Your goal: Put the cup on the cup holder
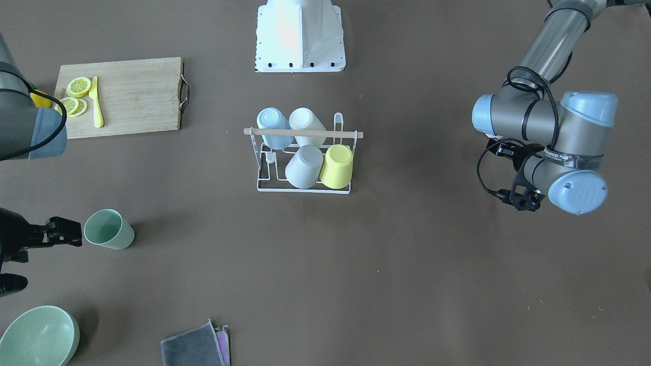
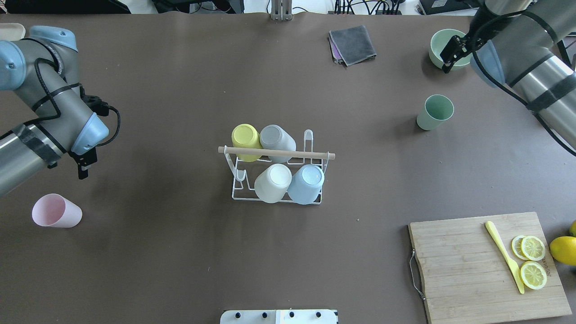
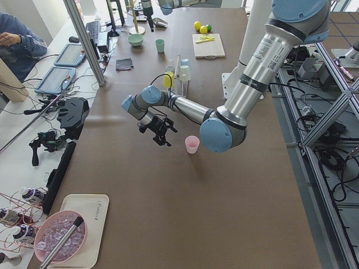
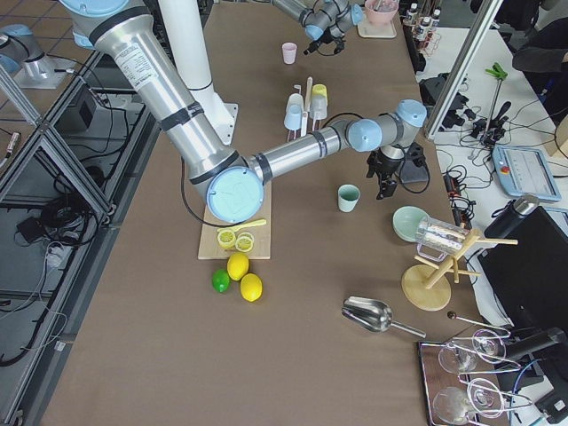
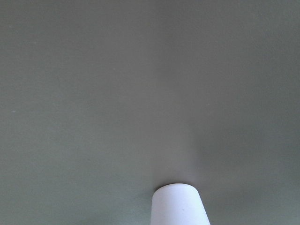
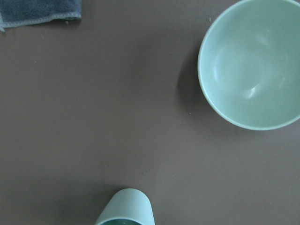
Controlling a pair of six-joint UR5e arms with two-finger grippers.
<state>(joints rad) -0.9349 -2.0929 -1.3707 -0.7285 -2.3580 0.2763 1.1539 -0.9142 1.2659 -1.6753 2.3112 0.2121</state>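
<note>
The white wire cup holder [image 1: 264,175] with a wooden rod stands mid-table, and it also shows from overhead [image 2: 237,180]. It holds blue, cream, grey and yellow cups upside down. A green cup [image 1: 108,229] stands upright on the table and shows in the overhead view [image 2: 434,112] and the right wrist view [image 6: 126,208]. My right gripper [image 1: 79,233] hovers just beside it, open and empty. A pink cup [image 2: 56,211] stands upright near my left gripper [image 2: 82,168], which is open and empty above the table. The pink cup's base shows in the left wrist view [image 5: 180,206].
A green bowl [image 1: 38,338] and a folded grey cloth [image 1: 196,345] lie at the far edge near the right arm. A wooden cutting board [image 1: 137,96] holds lemon slices and a yellow knife. The robot's white base [image 1: 300,35] is behind the holder.
</note>
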